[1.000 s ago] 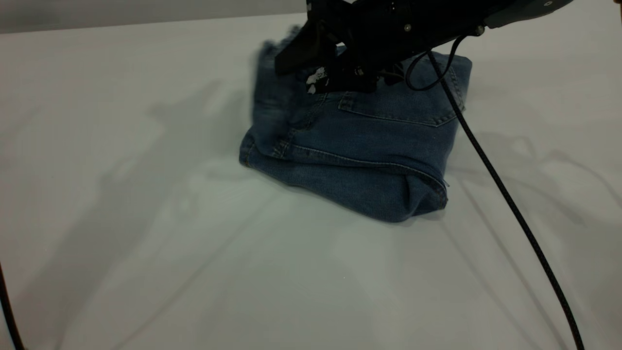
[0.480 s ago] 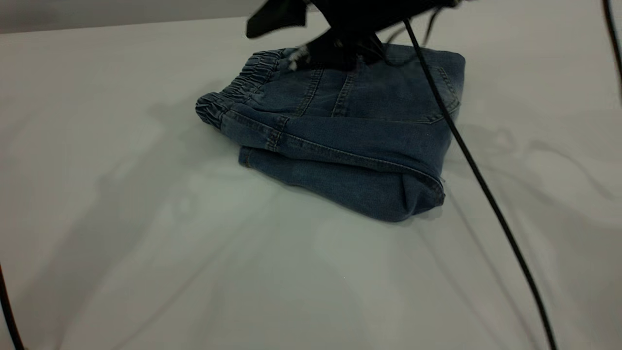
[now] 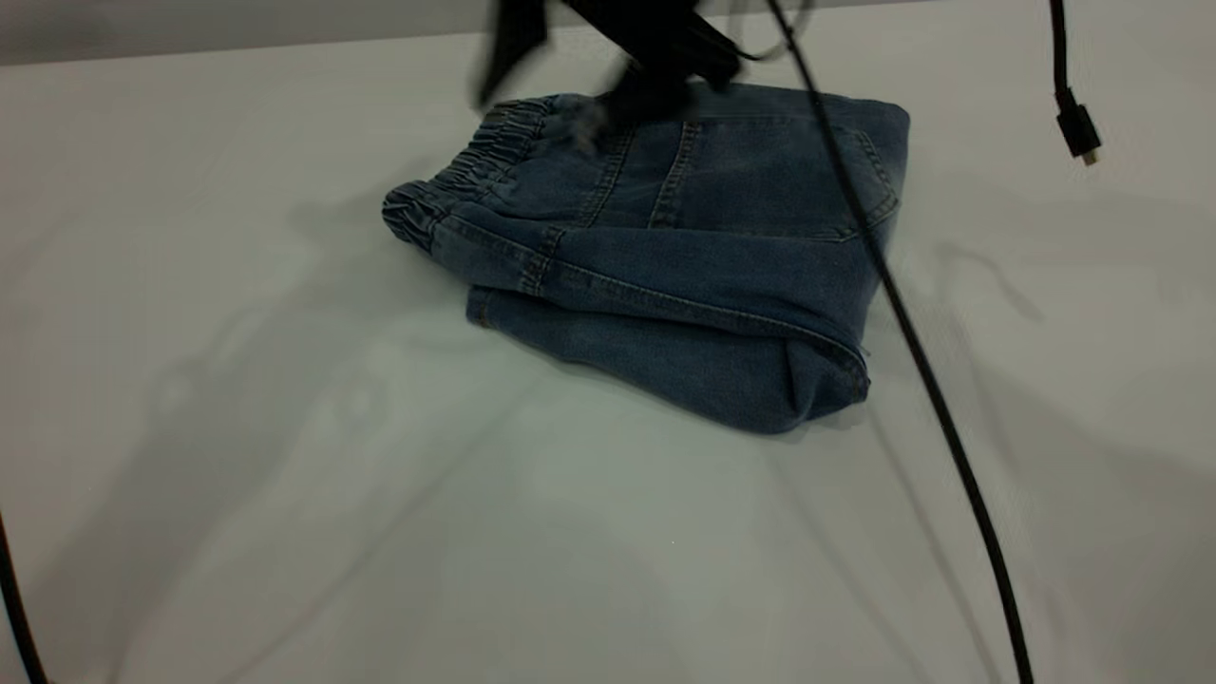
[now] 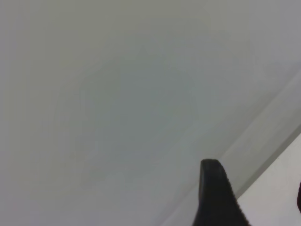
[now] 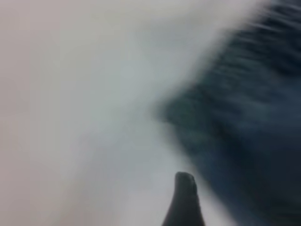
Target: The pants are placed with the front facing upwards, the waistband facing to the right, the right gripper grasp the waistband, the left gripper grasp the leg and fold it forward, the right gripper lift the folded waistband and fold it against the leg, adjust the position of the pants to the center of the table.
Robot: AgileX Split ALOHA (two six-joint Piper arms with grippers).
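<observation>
The blue denim pants (image 3: pixel 703 247) lie folded in a thick bundle on the white table (image 3: pixel 237 427), back pocket up. Their gathered waistband (image 3: pixel 465 161) is at the bundle's left end. My right gripper (image 3: pixel 556 85) hovers, blurred, just above the far edge of the pants near the waistband, open and holding nothing. In the right wrist view one of its fingertips (image 5: pixel 184 188) shows beside the blurred pants (image 5: pixel 244 132). The left gripper is out of the exterior view. Its wrist view shows one thick finger (image 4: pixel 214 193) mostly against the pale background beyond the table's edge, the jaws apart and empty.
A black cable (image 3: pixel 912 332) from the right arm runs down across the right side of the pants to the front edge. A loose plug (image 3: pixel 1078 128) dangles at the upper right. Another cable (image 3: pixel 14 608) shows at the far left edge.
The right gripper laid the waistband down leftward over the folded pants, let go and shifted slightly toward the back. The pants have lain still for the last half second.
</observation>
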